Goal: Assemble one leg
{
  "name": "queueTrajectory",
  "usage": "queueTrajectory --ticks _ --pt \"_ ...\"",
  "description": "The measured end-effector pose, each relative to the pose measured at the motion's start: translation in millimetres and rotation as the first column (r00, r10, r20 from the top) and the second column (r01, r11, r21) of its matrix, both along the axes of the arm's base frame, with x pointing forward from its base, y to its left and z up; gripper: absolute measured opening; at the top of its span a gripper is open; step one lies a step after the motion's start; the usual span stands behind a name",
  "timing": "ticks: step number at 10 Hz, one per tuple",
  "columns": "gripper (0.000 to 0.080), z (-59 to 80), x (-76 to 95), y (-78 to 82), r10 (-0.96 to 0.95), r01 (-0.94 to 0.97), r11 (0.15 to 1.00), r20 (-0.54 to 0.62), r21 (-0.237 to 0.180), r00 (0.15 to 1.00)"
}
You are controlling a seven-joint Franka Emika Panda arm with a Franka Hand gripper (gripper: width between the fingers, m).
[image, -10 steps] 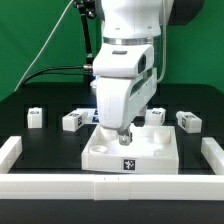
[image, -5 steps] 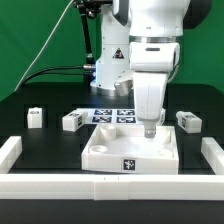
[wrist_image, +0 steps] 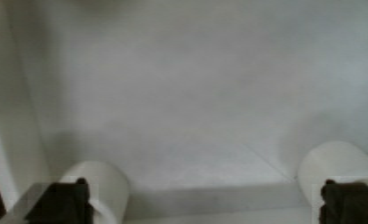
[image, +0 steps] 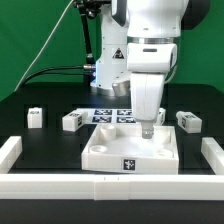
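Note:
My gripper (image: 148,131) hangs just over the large white square piece (image: 115,152), near its far corner on the exterior view's right. In the wrist view the gripper (wrist_image: 209,205) is open and empty, with both dark fingertips (wrist_image: 65,202) wide apart over a plain white surface. Three small white legs with marker tags lie on the black table: one leg (image: 35,117) and a second leg (image: 72,121) on the exterior view's left, and a third leg (image: 188,122) on the right. A fourth leg (image: 161,116) shows partly behind the gripper.
The marker board (image: 112,114) lies behind the square piece. White rails border the table at the front (image: 100,186), the exterior view's left (image: 9,151) and right (image: 213,152). A black cable hangs at the back left.
The arm has moved from over the middle of the square piece toward the exterior view's right, uncovering the marker board. In the last half second it has hardly moved.

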State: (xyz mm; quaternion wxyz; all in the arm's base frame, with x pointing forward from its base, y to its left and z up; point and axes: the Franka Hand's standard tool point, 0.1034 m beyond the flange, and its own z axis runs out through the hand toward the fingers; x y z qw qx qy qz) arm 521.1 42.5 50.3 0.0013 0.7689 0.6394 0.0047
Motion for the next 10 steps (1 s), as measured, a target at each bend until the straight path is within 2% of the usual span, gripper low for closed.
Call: queueTrajectory --ticks 1,2,4,8,10 --pt "0.0650 -2.8 -12.8 1.7 0.023 -0.023 1.000 0.012 0.004 1.000" --pt "0.0650 -5.5 -32.4 2.1 0.036 -0.036 0.999 0.011 0.005 0.999" --pt "0.0650 -13.1 -53.3 -4.6 0.039 -0.039 0.999 -0.015 0.004 0.999" --pt "0.0650 -37.6 -71.6 -7.9 0.033 -0.032 0.999 -0.054 0.013 0.998" --pt "0.0650 -42.7 -74.2 -4.7 0.036 -0.035 0.999 -0.064 0.015 0.997"
